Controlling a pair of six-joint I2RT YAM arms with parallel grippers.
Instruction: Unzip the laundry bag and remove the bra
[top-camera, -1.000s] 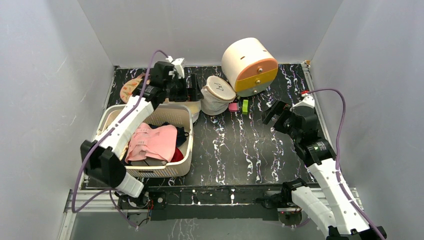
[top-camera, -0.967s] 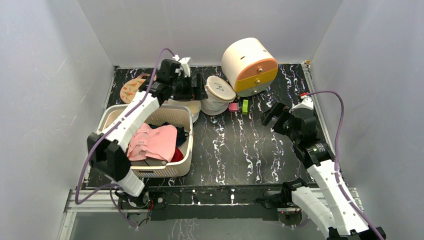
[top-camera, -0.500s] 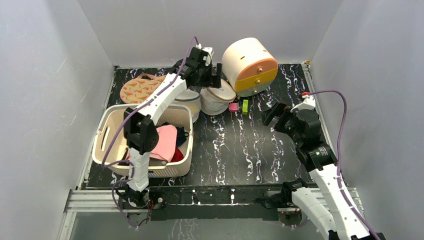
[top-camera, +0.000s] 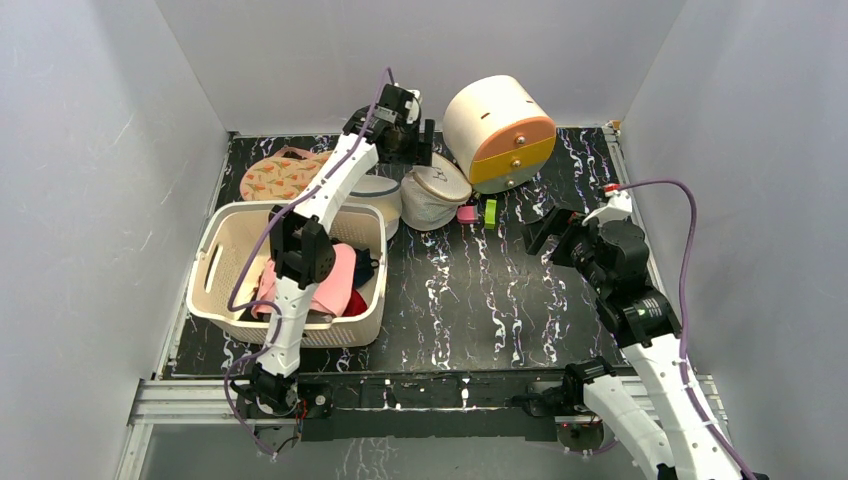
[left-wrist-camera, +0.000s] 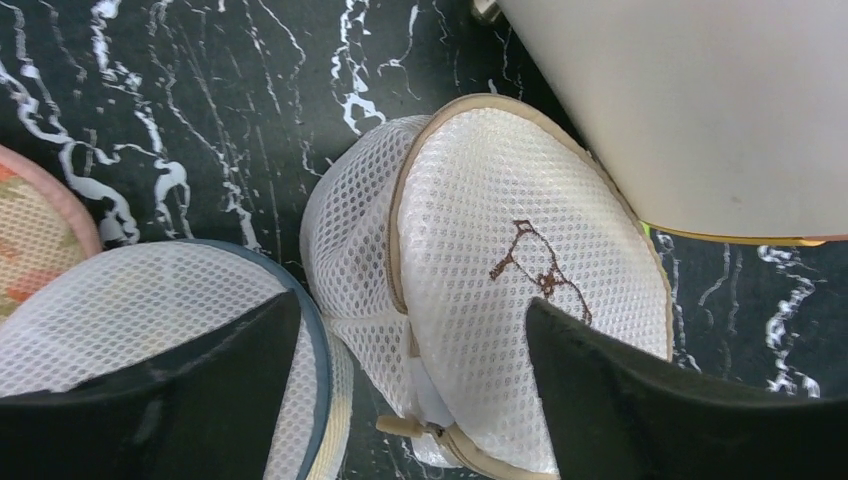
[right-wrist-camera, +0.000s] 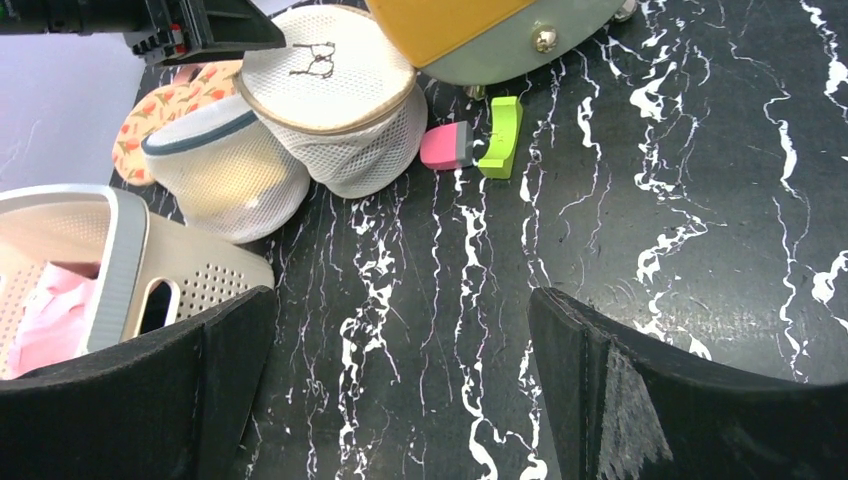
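The laundry bag (top-camera: 435, 190) is a squat cream-white mesh cylinder at the back centre, tipped a little, with a small dark bra drawing on its top. In the left wrist view the laundry bag (left-wrist-camera: 500, 270) lies right below, and its cream zip pull (left-wrist-camera: 405, 425) sticks out at the rim, zip shut. My left gripper (top-camera: 415, 140) is open just above the bag, its jaws (left-wrist-camera: 410, 310) spread wide over it. My right gripper (top-camera: 540, 228) is open and empty, well right of the bag, over bare table (right-wrist-camera: 400, 300). The bra is hidden.
A white mesh tub with a dark rim (top-camera: 375, 195) touches the bag's left side. A floral pouch (top-camera: 275, 175) lies to the left of it. A cream basket (top-camera: 215, 250) holds pink clothes. A cream and orange drawer unit (top-camera: 500, 130) stands right of the bag. Pink (top-camera: 467, 213) and green (top-camera: 490, 210) blocks lie nearby.
My left arm has swung from above the basket's far edge to the back centre, and now hangs over the laundry bag. The right arm has barely moved.
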